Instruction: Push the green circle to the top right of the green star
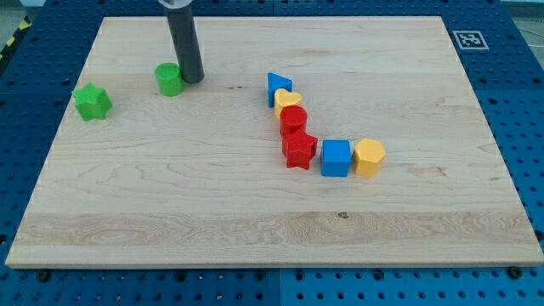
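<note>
Camera view: our tip [193,79] grasps nothing — a bare rod touching the right side of the green circle [169,79]. Green star [93,102] sits left, slightly nearer. We judge placement nearly done — next, perhaps a small nudge farther.

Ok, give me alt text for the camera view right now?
My tip sits against the right side of the green circle, with the green star further left and slightly lower on the wooden board. A curved chain of blue, yellow and red blocks lies mid-board.
</note>
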### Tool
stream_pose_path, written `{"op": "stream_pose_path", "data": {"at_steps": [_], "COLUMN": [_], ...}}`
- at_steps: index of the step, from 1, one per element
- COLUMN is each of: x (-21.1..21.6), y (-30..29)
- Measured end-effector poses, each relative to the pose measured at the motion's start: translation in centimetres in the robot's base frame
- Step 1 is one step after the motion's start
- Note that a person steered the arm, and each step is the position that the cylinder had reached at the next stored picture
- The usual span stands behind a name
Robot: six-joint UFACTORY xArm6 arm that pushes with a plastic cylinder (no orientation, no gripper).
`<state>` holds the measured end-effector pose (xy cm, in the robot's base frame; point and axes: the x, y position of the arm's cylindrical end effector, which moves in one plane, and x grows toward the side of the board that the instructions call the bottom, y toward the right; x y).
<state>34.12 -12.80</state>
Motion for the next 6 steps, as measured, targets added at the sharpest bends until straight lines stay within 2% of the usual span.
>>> {"op": "stream_pose_path", "data": {"at_steps": [6], "x": [0.0], "y": [-6.5]}}
